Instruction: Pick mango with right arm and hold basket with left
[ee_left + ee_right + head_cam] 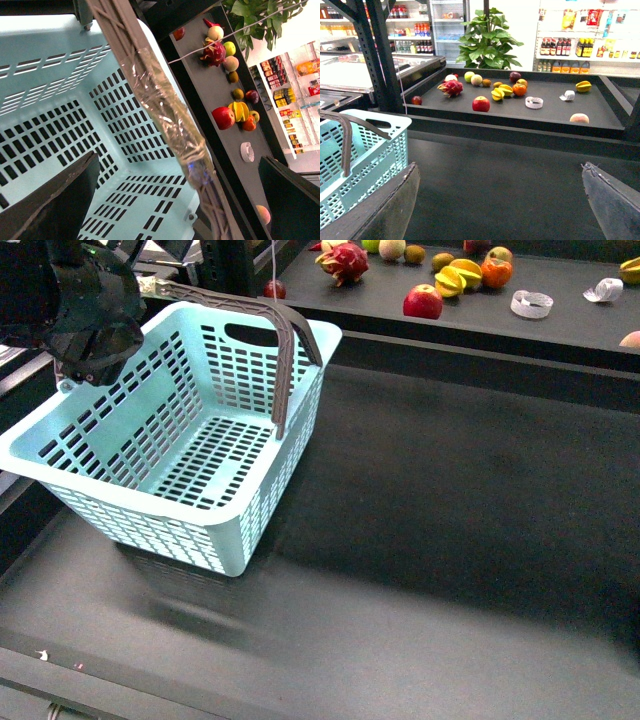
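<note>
Left gripper [177, 162] spread wide, jaws either side of the taped handle [160, 107] of the basket [290, 445], probably poised to steady it. Right gripper [499, 167] gapes empty. The mango [579, 118] lies well ahead of it on the raised shelf [550, 112]. One basket, one mango, two grippers.

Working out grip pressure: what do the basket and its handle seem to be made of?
Basket: likely moulded plastic, pale turquoise, smooth with a slight sheen, evenly slotted walls. Handle: grey-brown, probably plastic too, wrapped in clear, crinkled, shiny tape.
</note>
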### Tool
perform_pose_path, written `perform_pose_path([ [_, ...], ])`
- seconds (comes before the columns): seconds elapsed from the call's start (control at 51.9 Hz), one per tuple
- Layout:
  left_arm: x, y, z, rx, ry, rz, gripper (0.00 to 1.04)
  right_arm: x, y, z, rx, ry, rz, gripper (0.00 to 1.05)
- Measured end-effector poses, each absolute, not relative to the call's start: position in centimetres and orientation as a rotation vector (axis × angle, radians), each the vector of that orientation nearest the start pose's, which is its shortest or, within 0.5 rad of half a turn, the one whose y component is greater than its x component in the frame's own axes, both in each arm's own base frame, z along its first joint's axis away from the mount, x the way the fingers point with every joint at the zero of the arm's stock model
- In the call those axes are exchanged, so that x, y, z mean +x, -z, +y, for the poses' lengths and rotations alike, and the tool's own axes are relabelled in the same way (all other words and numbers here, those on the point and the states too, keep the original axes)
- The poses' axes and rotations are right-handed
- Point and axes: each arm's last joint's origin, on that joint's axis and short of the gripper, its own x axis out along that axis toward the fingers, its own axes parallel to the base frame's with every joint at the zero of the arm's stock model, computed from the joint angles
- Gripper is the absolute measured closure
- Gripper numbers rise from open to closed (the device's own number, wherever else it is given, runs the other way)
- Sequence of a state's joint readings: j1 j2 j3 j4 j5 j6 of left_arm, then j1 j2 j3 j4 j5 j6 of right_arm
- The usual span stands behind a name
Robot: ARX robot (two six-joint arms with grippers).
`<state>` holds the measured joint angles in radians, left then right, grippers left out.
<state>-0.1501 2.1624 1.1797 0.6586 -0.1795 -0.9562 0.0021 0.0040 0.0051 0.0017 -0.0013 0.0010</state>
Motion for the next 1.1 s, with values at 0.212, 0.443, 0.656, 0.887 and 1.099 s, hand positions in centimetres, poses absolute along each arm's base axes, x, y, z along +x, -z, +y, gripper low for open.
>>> perform_pose_path([
  [0.212,47.0,-11.7,-6.3,-0.908,-0.191,0.284,0.06,9.8,-16.5,0.0,0.001,-0.003,-0.003,0.08],
  [0.443,49.4,-11.0,-6.8,-0.905,-0.195,0.298,0.06,9.8,-16.5,0.0,0.001,-0.003,-0.003,0.08],
  [0.656,50.5,-11.0,-7.3,-0.910,-0.177,0.296,0.20,9.8,-16.5,0.0,0.001,-0.003,-0.003,0.08],
  [0.887,50.5,-11.0,-7.7,-0.903,-0.163,0.311,0.61,9.8,-16.5,0.0,0.001,-0.003,-0.003,0.08],
  [1.099,49.7,-11.4,-8.2,-0.976,-0.153,0.337,0.90,9.8,-16.5,0.0,0.001,-0.003,-0.003,0.08],
])
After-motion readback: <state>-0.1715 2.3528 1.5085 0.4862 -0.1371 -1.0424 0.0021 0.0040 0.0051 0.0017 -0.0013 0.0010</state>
